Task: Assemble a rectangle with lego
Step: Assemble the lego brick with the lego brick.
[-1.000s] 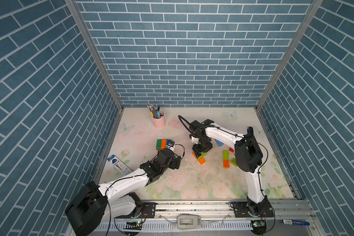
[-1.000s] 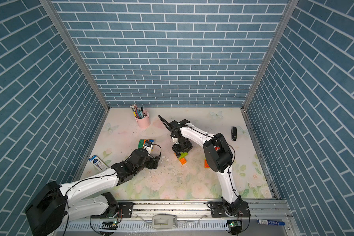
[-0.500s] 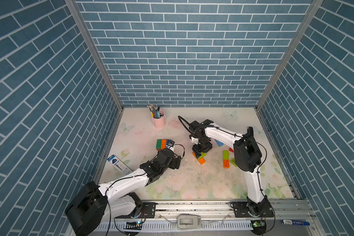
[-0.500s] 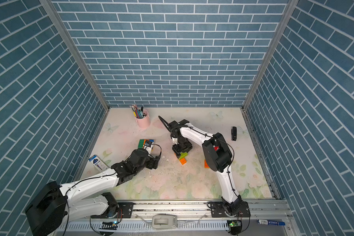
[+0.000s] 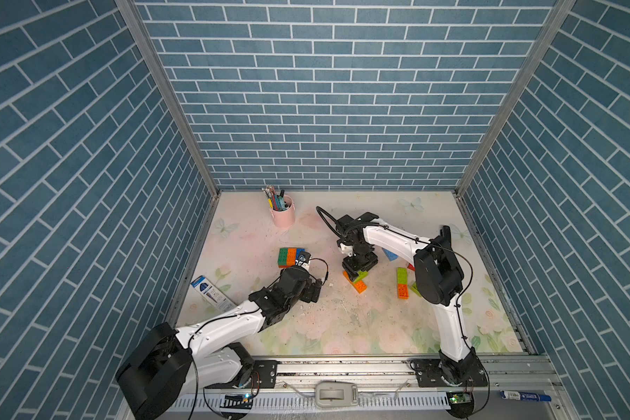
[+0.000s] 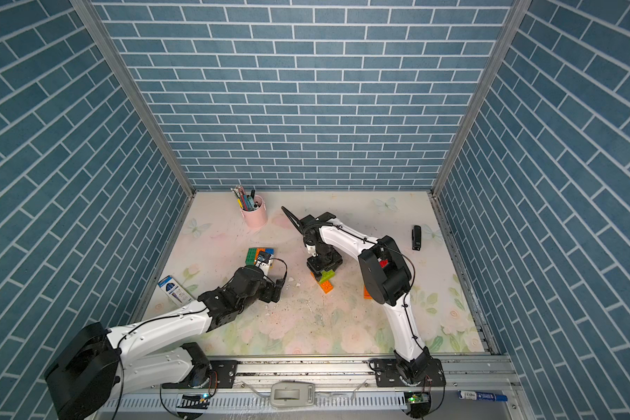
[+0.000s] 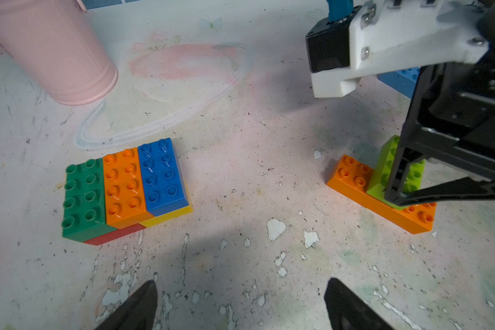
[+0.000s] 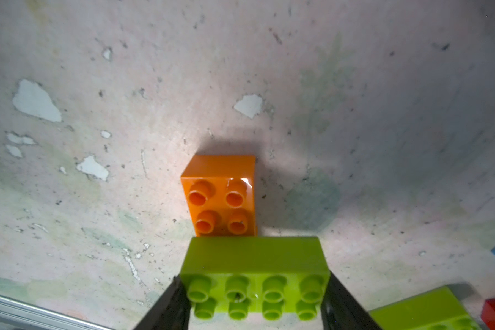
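So, the floral table mat (image 5: 342, 327) covers the whole floor of the blue-brick booth and is scuffed and flaking in spots. The right arm (image 5: 390, 240) bends in toward the middle, and the left arm (image 5: 226, 323) reaches in from the front left corner. A pink pen cup (image 5: 282, 216) stands near the back wall, and a blue-and-white box (image 5: 211, 292) lies by the left edge.

Between the cup and the left arm's wrist sits the lego slab (image 7: 123, 188). It has dark green, orange and blue bricks side by side on top, with red and yellow ones peeking out underneath. The left gripper (image 7: 240, 285) hovers near it with its jaws spread wide and nothing between them.

The right gripper (image 8: 255, 303) is clamped on the lime brick (image 8: 255, 265), one finger on each short end. That brick lies crosswise on the orange brick (image 8: 220, 194), which rests flat on the mat about mid-table.

Over to the right in a top view, a lime-and-orange pair (image 5: 402, 282) lies end to end. A loose blue brick (image 5: 390, 254) and a red brick (image 5: 410, 267) are nearby, both partly hidden by the arm.
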Available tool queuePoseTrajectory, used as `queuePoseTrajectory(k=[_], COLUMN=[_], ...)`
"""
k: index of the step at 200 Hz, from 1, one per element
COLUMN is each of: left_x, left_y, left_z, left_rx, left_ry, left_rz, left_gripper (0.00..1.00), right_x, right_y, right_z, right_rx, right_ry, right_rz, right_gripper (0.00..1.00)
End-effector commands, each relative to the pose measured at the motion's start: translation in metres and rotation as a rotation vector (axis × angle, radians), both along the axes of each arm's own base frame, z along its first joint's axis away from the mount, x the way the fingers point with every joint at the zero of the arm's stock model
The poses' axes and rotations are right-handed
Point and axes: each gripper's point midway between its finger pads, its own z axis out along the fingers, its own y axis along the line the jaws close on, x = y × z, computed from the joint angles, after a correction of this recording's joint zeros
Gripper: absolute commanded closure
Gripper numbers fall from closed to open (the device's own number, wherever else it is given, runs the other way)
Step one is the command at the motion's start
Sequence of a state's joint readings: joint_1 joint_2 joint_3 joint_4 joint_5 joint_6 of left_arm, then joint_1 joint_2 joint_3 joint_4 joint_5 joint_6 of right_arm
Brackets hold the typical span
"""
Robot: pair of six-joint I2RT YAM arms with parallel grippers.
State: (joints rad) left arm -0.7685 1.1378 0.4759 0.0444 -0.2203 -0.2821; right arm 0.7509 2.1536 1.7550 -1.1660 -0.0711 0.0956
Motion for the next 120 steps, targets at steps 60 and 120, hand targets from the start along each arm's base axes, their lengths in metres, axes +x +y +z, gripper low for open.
queuePoseTrajectory(k=[60, 120], left_x=[-0.003, -0.002], left_y=[0.004, 0.003], left_z=[0.001, 0.003], left_rx=[-0.001, 0.001], left_ry=[-0.018, -0.019], left_rz=[-0.002, -0.002], left_gripper=[0.07, 0.07], right_x=[-0.017, -0.023], right_y=[-0.011, -0.015], right_z=[-0.033, -0.046], right_rx=[-0.091, -0.143], right_ry=[0.093, 0.111], right_rz=[0.045, 0.038], right_gripper=[1.0, 1.0])
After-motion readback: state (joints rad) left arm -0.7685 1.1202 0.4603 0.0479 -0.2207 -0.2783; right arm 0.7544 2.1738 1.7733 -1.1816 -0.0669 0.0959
